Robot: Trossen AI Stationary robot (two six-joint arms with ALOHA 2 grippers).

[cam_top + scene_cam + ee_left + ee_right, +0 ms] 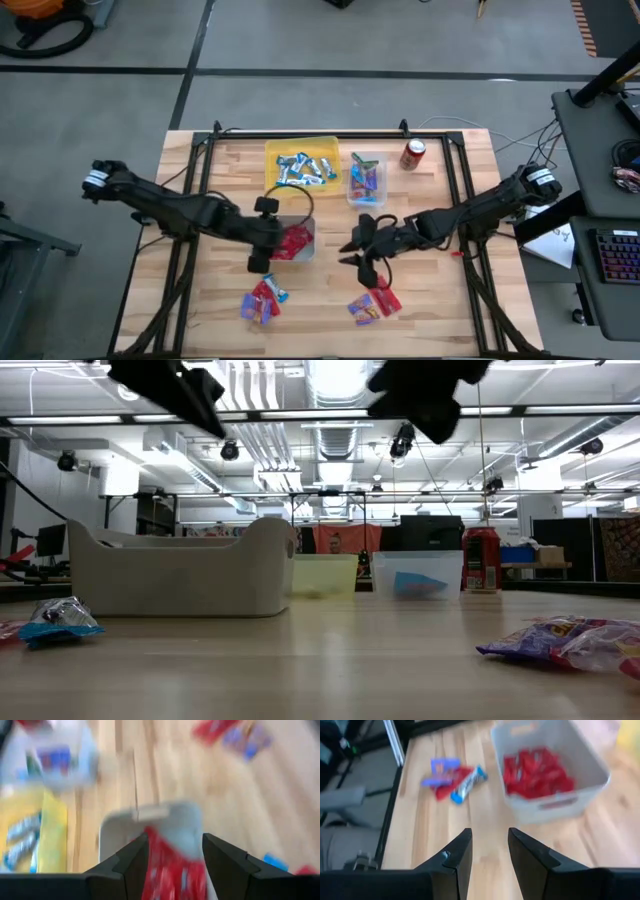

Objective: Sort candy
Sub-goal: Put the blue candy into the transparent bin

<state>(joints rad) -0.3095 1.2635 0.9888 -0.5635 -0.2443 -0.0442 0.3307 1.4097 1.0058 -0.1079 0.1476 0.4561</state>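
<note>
A white bin [305, 222] at the table's middle holds red candy packets [537, 772]. At the far side, a yellow bin [325, 148] holds blue-and-silver bars and a clear bin [352, 190] holds pink and blue packets. Loose candy lies in two small heaps near the front edge, one at the left [262, 300] and one at the right [372, 303]. My left gripper [175, 850] hangs open over the white bin's left end, with the red packets below its gap. My right gripper [489, 847] is open with nothing in it. It is above bare table right of the white bin.
A red soda can [412, 153] stands upright at the far side, right of the clear bin. Black rails [470, 215] run along the table's left and right edges. Bare wood lies between the two loose heaps and in front of the white bin.
</note>
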